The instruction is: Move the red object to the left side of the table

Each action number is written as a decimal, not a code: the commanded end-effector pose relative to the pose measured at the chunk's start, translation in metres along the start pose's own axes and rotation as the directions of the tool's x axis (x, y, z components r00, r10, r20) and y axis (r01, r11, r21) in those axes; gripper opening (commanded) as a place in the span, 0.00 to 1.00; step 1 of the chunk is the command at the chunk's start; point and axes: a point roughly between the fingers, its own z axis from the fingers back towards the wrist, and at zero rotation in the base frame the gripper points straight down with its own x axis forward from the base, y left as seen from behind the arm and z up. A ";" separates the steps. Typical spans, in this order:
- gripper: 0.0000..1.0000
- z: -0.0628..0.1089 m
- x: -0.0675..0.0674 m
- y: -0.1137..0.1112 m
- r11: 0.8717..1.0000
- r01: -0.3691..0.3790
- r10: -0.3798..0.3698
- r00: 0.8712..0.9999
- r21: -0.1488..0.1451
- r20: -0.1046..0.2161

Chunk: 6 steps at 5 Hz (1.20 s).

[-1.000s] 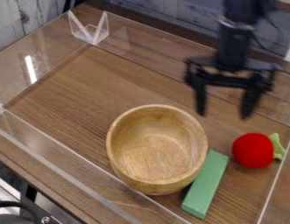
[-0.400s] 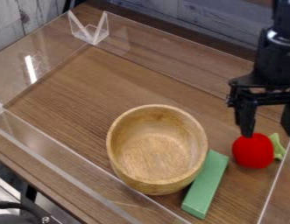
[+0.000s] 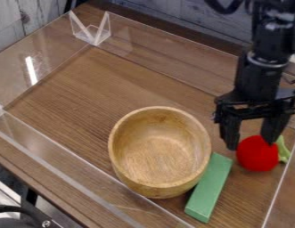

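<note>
Just sm. round red object (image 3: 258,153) w/ green stem tuft.

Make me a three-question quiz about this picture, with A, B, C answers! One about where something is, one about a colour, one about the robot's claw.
1. Where is the red fruit?
A. Inside the bowl
B. Right of the bowl, near the table's right wall
C. At the far left corner

2. What colour is the long block?
A. Green
B. Blue
C. Yellow

3. How is the gripper?
A. Shut on the bowl
B. Holding the block
C. Open, above the fruit

Answers:
1. B, it sits on the table beside the bowl.
2. A, it is plainly green.
3. C, its fingers are spread, holding nothing.
</note>
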 end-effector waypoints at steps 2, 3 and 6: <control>1.00 -0.007 0.003 -0.009 0.988 -0.134 0.135 0.991 -0.077 0.006; 1.00 -0.012 -0.003 -0.012 0.984 -0.159 0.160 0.987 -0.086 0.005; 1.00 -0.031 -0.028 -0.031 0.992 -0.079 0.083 0.996 -0.099 0.029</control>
